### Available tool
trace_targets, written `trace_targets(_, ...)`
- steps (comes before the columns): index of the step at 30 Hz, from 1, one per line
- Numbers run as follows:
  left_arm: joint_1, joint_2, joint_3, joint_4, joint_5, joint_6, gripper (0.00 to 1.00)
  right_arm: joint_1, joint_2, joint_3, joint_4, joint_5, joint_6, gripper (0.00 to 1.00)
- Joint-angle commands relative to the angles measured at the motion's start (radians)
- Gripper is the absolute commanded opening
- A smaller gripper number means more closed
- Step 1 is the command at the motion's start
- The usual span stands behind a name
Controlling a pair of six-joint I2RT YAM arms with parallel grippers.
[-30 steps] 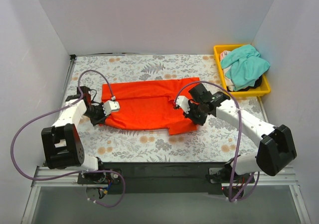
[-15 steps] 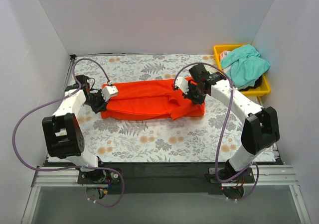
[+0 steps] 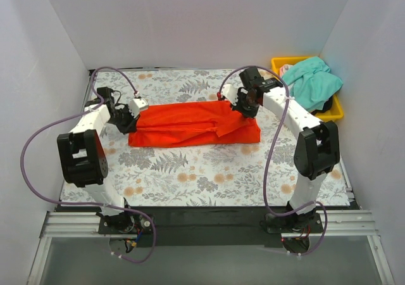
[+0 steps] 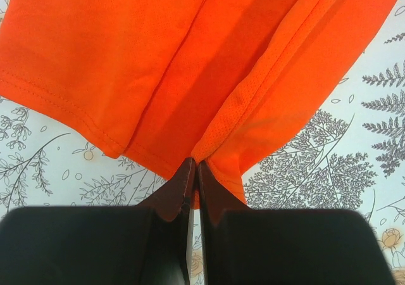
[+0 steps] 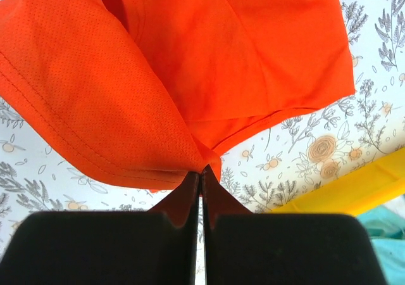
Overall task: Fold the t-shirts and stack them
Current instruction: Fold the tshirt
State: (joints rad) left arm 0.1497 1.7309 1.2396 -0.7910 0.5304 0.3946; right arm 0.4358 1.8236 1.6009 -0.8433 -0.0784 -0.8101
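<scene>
The orange-red t-shirt lies folded into a long band across the middle of the floral table. My left gripper is shut on the shirt's left edge; in the left wrist view the fingertips pinch a fold of orange cloth. My right gripper is shut on the shirt's right part; in the right wrist view the fingertips pinch a hem corner of the cloth. The teal-green t-shirt lies bunched in the yellow bin at the back right.
The yellow plastic bin stands at the table's back right corner, with other cloth under the teal shirt; its edge shows in the right wrist view. White walls close in the table on three sides. Purple cables loop off both arms.
Both grippers have carried the shirt's near edge away from the arm bases toward the back, folding the shirt into a narrower band. Both arms now reach farther back.
</scene>
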Motion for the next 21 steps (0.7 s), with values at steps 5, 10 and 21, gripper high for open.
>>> trace_targets(5,-0.001,0.030,0.044,0.029,0.010,-0.030,0.00,-0.022,0.083,0.109,-0.008,-0.015,-0.029,0.01)
trace_targets(10,-0.001,0.051,0.058,0.044,-0.013,-0.054,0.00,-0.026,0.124,0.146,-0.008,-0.008,-0.032,0.01)
trace_targets(21,-0.001,0.084,0.073,0.041,-0.076,-0.065,0.00,-0.042,0.203,0.223,-0.007,-0.003,-0.027,0.01)
